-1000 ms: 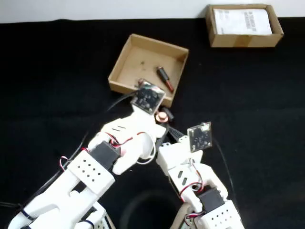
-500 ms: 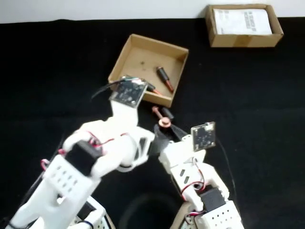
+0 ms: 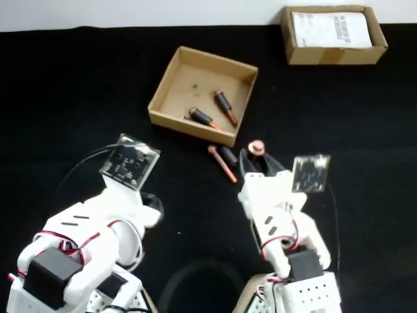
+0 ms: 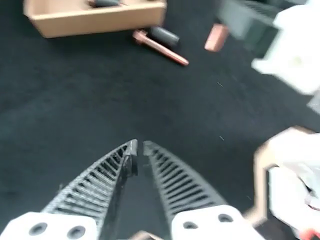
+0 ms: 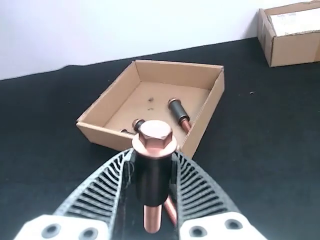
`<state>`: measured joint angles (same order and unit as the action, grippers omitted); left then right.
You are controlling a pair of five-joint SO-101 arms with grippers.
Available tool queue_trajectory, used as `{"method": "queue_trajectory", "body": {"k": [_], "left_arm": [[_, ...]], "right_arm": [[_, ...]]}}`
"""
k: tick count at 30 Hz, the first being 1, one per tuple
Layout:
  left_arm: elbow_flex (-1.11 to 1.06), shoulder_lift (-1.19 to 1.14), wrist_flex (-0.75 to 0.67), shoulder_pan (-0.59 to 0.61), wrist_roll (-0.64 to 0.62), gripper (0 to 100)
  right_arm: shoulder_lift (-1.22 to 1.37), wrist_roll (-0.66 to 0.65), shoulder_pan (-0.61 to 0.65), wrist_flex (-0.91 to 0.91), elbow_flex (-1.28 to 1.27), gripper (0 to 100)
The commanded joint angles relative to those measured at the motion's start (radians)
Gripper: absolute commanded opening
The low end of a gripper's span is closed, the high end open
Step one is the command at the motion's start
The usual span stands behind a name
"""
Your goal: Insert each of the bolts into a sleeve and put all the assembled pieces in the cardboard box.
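Our left gripper [image 4: 139, 147] has withdrawn empty, all but closed, with a second assembled piece [image 3: 201, 117] already in the cardboard box [image 3: 189, 88]. Our right gripper [image 5: 153, 154] clamps a sleeved bolt [image 5: 152, 172], with the box just ahead.

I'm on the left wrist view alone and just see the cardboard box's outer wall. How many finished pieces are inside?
Observer: Two in the cardboard box: one assembled piece, and a second piece against the wall nearest the arms.
Operator: What's the copper blur by the other arm?
Observer: The right tool is shut on a sleeved bolt, head up.
Operator: Any other container around?
Observer: A second box holding a paper sheet sits at the far edge of the table.
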<state>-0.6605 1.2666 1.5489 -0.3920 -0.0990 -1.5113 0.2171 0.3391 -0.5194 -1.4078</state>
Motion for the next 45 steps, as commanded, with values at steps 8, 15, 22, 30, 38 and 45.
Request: {"method": "queue_trajectory", "body": {"k": [8,15,22,30,38,45], "left_arm": [[-0.469,0.289,-0.431,0.297,0.026,1],[-0.9,0.527,-0.738,0.291,0.021,1],[-1.035,0.53,-0.904,0.294,-0.006,1],[-1.04,0.479,-0.798,0.294,-0.114,1],[-1.041,0.427,-0.876,0.328,-0.114,1],[-1.043,0.404,-0.911,0.326,-0.114,1]], "right_arm": [[0.691,-0.278,-0.008,-0.137,0.708,0.8],[1.047,-0.528,-0.008,-0.168,1.012,0.8],[1.331,-0.684,-0.008,-0.168,1.256,0.8],[1.681,-0.772,0.022,-0.168,1.511,0.8],[2.017,-0.769,0.058,-0.168,1.774,0.8],[2.223,-0.77,0.058,-0.2,1.903,1.2]]}}
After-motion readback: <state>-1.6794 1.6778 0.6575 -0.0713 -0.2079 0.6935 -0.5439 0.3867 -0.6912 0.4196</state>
